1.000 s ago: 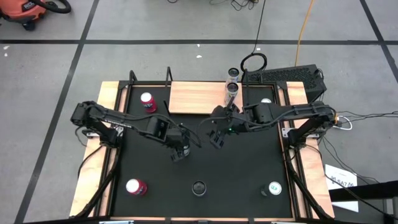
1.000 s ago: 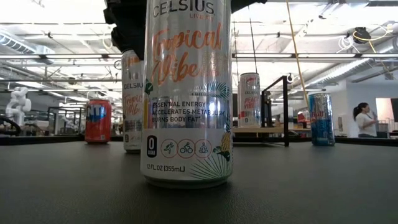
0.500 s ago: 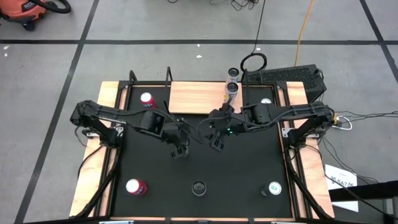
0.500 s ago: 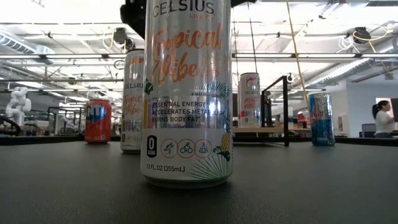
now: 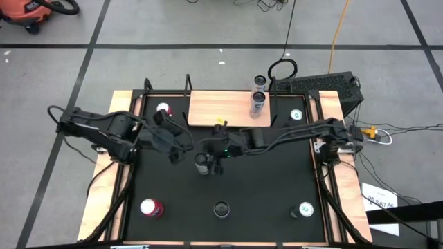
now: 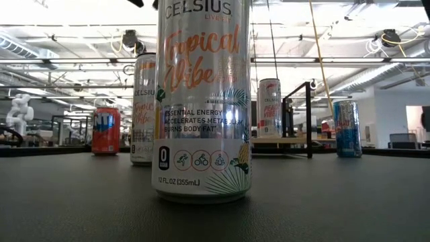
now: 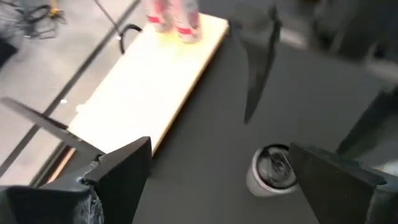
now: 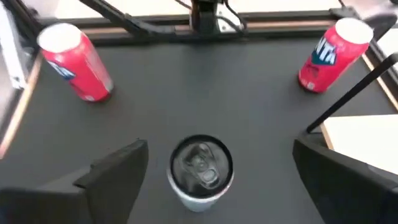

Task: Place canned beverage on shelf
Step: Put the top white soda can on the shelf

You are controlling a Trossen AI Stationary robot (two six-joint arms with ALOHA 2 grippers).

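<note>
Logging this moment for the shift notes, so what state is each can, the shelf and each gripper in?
Silver can: upright on the black tabletop, ungripped.
Shelf: carries two upright cans.
Left red can: upright.
Left gripper: open, beside the silver can.
Right gripper: open, beside the silver can.

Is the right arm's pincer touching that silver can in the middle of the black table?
Apart. The right wrist view shows the right pincer open, black tabletop visible between each finger and the silver can.
</note>
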